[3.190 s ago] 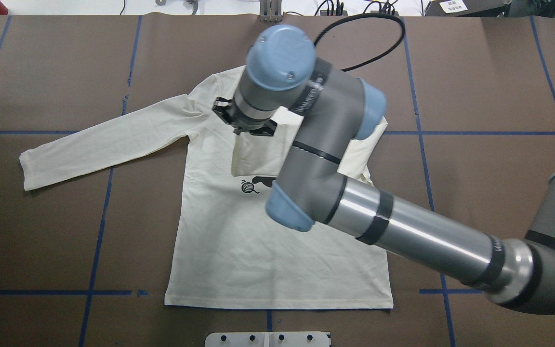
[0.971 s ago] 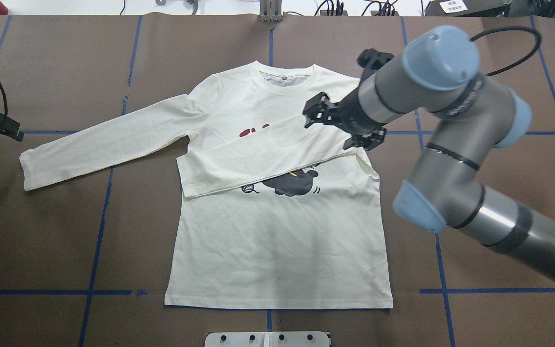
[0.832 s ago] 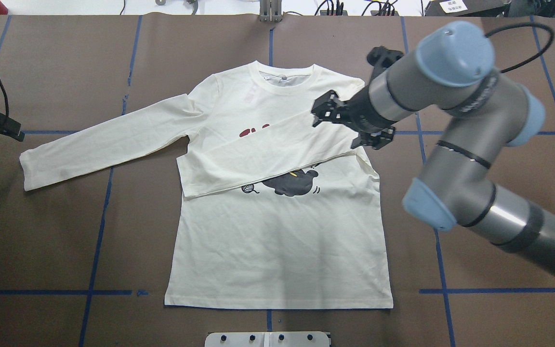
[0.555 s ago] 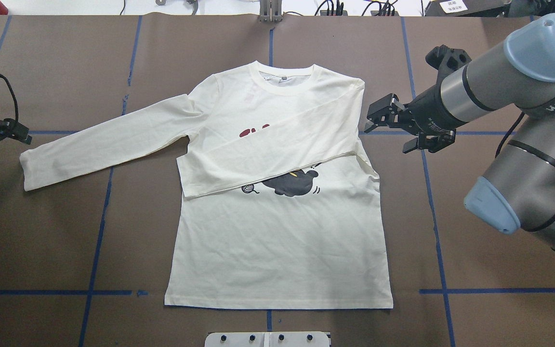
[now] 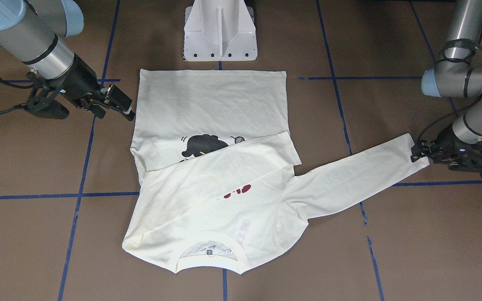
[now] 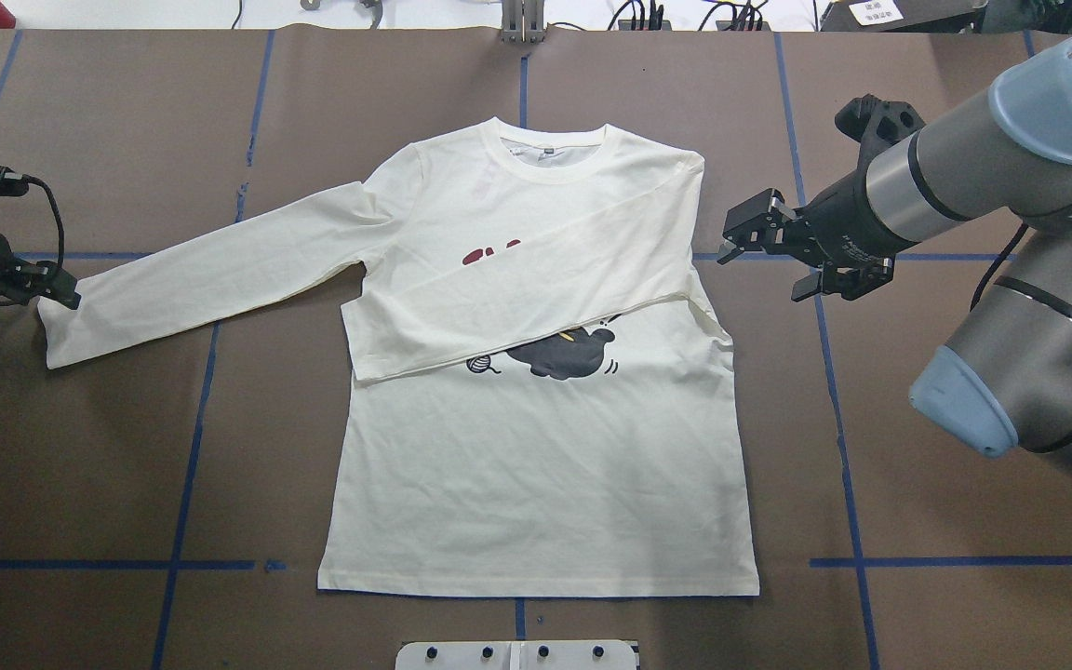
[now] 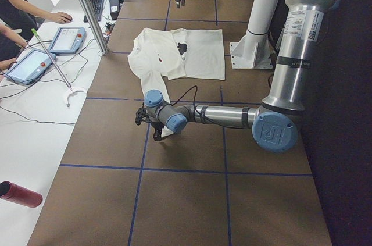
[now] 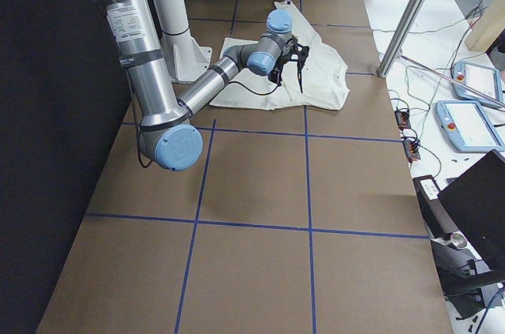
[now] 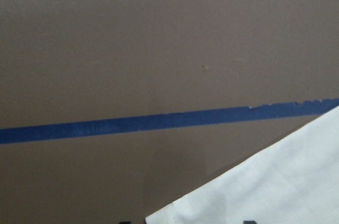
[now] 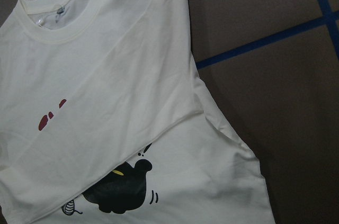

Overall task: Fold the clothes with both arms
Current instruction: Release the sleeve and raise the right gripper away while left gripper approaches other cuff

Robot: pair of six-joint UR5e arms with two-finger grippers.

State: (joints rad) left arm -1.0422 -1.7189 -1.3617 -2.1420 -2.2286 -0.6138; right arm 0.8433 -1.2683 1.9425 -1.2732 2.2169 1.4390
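Right gripper has backed a bit further off the shirt's shoulder since the last overhead frame, and left gripper has come in from the table edge to the cuff of the outstretched sleeve. Shirt lies flat, print up, mid-table, collar away from the robot and hem near the white base. The other sleeve is already folded across the chest, covering most of the red lettering and the top of the cat print. Right fingers are spread wide and hold nothing. In the left wrist view two dark slivers at the bottom edge stand apart with the cuff corner between them, so I judge the left one parted, not yet pinching. Cloth looks thin, light and limp and will sag and crease, so pinch the cuff edge, lift low and carry it across. Front-facing view shows the whole left wrist at the cuff, which overhead crops. Right wrist view shows the shoulder crease close up.
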